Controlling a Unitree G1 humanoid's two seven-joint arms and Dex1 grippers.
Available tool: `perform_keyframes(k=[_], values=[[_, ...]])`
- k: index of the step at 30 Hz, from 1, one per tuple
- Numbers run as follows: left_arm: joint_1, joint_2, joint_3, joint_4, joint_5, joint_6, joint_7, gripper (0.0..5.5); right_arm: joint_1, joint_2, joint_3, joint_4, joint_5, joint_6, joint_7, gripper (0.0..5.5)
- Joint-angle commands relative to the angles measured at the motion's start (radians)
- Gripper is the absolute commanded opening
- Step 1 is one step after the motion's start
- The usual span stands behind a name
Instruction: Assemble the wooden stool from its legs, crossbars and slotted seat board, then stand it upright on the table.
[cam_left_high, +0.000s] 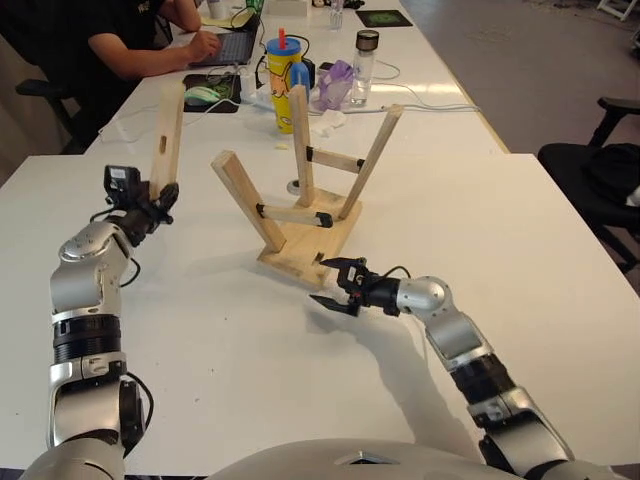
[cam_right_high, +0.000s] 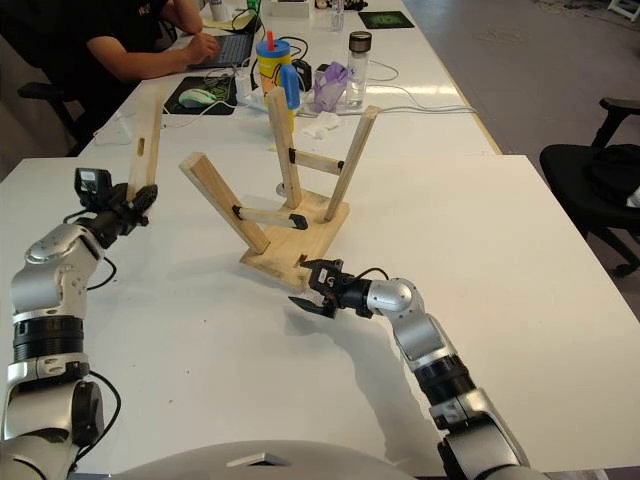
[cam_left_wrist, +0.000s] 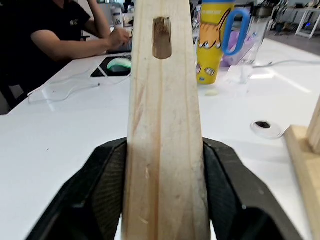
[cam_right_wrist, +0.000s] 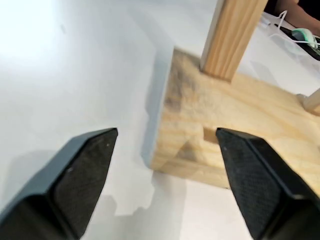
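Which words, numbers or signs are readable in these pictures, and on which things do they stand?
No text can be read.
Cup: small print below a cartoon picture, too blurred to read.
Leg: bare wood, no text.
Seat board: bare wood, no text.

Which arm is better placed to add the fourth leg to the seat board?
Left, probably: the left gripper clamps the loose leg. The right gripper is open and empty beside the seat board, suited to steadying it.
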Motion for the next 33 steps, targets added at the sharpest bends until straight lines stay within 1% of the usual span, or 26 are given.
perform_keyframes(k=[1,3,5,7,10,12,14,17,20,21,23,30,33], values=[[-0.22,0.063,0.114,-0.132,-0.336,0.137,-0.234,2.06,0.126,-0.073,-0.21,-0.522,0.583,0.578,0.022,3.65],[-0.262,0.079,0.133,-0.206,-0.501,0.285,-0.273,2.06,0.093,-0.099,-0.319,-0.542,0.768,0.662,-0.002,3.65],[-0.302,0.09,0.141,-0.272,-0.676,0.431,-0.281,2.06,0.044,-0.114,-0.417,-0.53,0.95,0.703,-0.061,3.65],[-0.323,0.104,0.129,-0.332,-0.837,0.557,-0.292,2.06,-0.01,-0.131,-0.49,-0.509,1.133,0.724,-0.134,3.65],[-0.339,0.117,0.123,-0.363,-0.973,0.643,-0.29,2.06,-0.053,-0.159,-0.523,-0.499,1.306,0.732,-0.193,3.65],[-0.352,0.12,0.119,-0.369,-1.038,0.674,-0.278,2.06,-0.071,-0.173,-0.527,-0.491,1.367,0.738,-0.228,3.88],[-0.348,0.126,0.099,-0.393,-1.094,0.712,-0.277,2.06,-0.09,-0.184,-0.531,-0.47,1.429,0.744,-0.263,4.27],[-0.291,0.133,0.025,-0.472,-1.138,0.776,-0.297,2.06,-0.134,-0.196,-0.556,-0.44,1.556,0.726,-0.346,4.67],[-0.231,0.144,-0.021,-0.52,-1.175,0.81,-0.312,2.06,-0.168,-0.212,-0.567,-0.411,1.676,0.72,-0.414,5.12],[-0.217,0.15,-0.032,-0.526,-1.178,0.814,-0.319,2.06,-0.173,-0.22,-0.567,-0.405,1.698,0.721,-0.429,5.34],[-0.196,0.163,-0.051,-0.527,-1.182,0.826,-0.347,2.06,-0.176,-0.232,-0.563,-0.4,1.7,0.719,-0.455,5.4],[-0.113,0.197,-0.119,-0.526,-1.077,0.802,-0.461,2.06,-0.139,-0.254,-0.574,-0.411,1.889,0.718,-0.467,5.4],[-0.086,0.216,-0.152,-0.526,-1.022,0.789,-0.513,2.06,-0.141,-0.27,-0.577,-0.401,1.935,0.714,-0.475,5.4]])
